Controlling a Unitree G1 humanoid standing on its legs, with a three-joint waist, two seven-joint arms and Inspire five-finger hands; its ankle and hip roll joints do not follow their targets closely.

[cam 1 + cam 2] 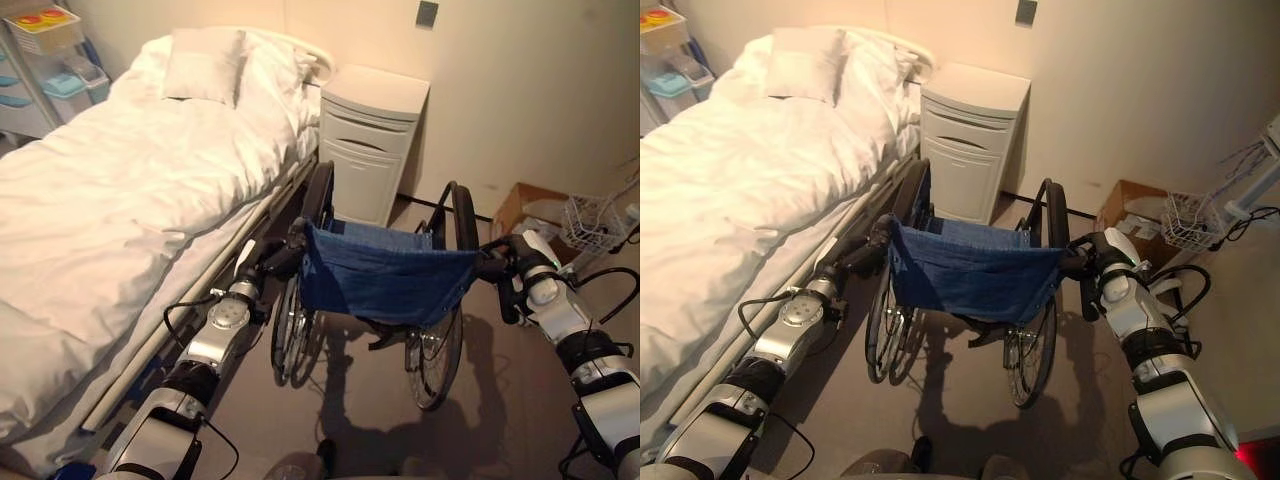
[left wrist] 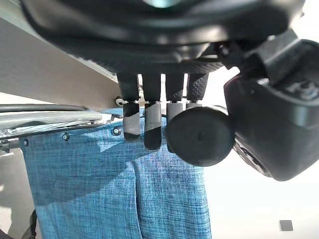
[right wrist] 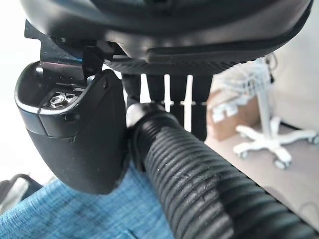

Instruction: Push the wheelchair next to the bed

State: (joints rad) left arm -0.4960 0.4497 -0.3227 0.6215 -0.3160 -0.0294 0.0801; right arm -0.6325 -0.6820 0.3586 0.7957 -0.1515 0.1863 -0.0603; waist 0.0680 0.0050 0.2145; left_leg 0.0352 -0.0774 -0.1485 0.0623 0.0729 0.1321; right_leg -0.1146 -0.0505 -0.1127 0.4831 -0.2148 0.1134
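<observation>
Both hands are holding the push grips — left hand (image 1: 262, 262) and right hand (image 1: 512, 262) — behind the wheelchair (image 1: 385, 275), which is standing on the floor just beside the bed (image 1: 120, 200), facing the cabinet (image 1: 368, 140). It is probably rolling easily — stiff frame, soft sling back, so the grips are the hold.

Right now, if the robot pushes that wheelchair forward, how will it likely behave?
The wheelchair should probably roll easily on its large wheels. Its blue fabric back sags, so likely floppy. With each robot hand, left and right, on a handle, uneven pushing may swerve it.
</observation>
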